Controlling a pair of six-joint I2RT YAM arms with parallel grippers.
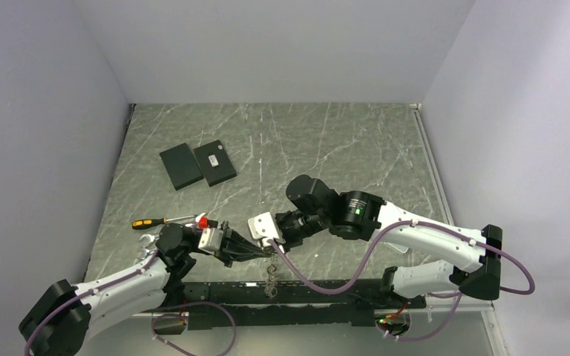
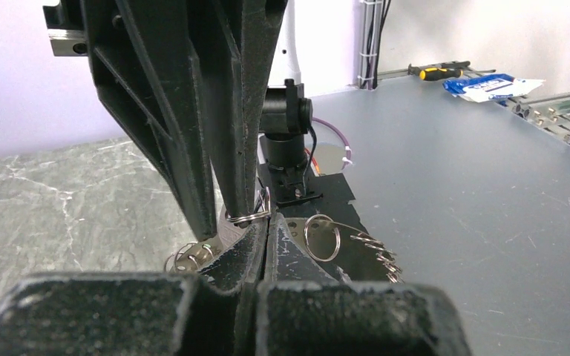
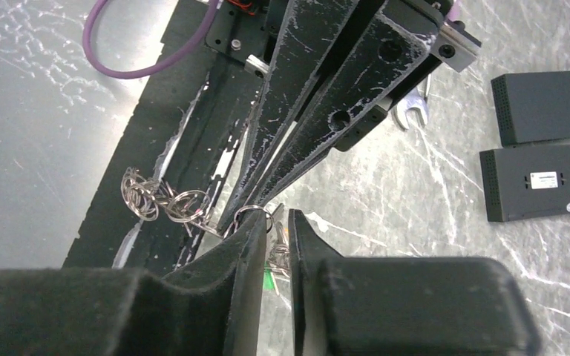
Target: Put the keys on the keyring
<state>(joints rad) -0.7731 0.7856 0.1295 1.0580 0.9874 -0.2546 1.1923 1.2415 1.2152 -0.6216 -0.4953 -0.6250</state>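
Note:
My two grippers meet tip to tip above the table's near edge. The left gripper is shut, and a small metal ring, the keyring, sits pinched at its tips. Its grey chain hangs down over the black rail. The right gripper stands right against that ring, its jaws a narrow gap apart. Through the gap I see small silver pieces, probably the keys, and a green tag below them. Nothing is clearly pinched between the right fingers.
Two flat black plates lie at the back left. A yellow-handled screwdriver and a wrench lie near the left arm. The black base rail runs along the near edge, and a purple cable loops over it.

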